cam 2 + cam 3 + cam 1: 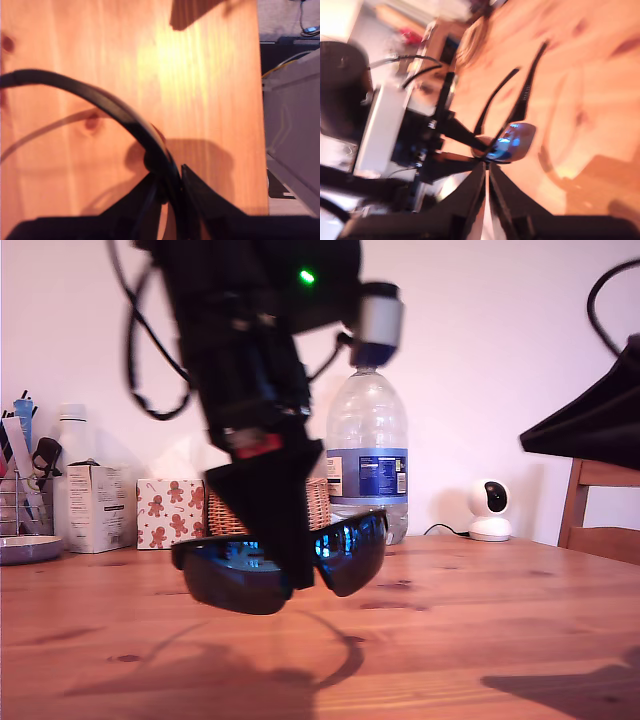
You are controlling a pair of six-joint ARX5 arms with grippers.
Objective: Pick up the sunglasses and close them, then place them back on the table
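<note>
My first gripper is clamped on the sunglasses: in the first wrist view a black arm of the frame runs straight down into the narrow slot between the two dark fingers, which press against it from both sides. In the exterior view the same arm comes down from above and meets the glasses near the middle of the lens, its black body covering part of the frame. The glasses hang in the air above the table, front tilted a little, blue lens facing the camera, with their shadow on the wood beneath.

My second gripper shows in the blurred second wrist view with its fingers drawn nearly together, tips seemingly just beside one end of the lens. They do not pinch the lens; they are closed on nothing, away from the glasses. Both temple arms stick out away from the lens there.

Behind the glasses in the exterior view stand a water bottle and a wicker basket.
</note>
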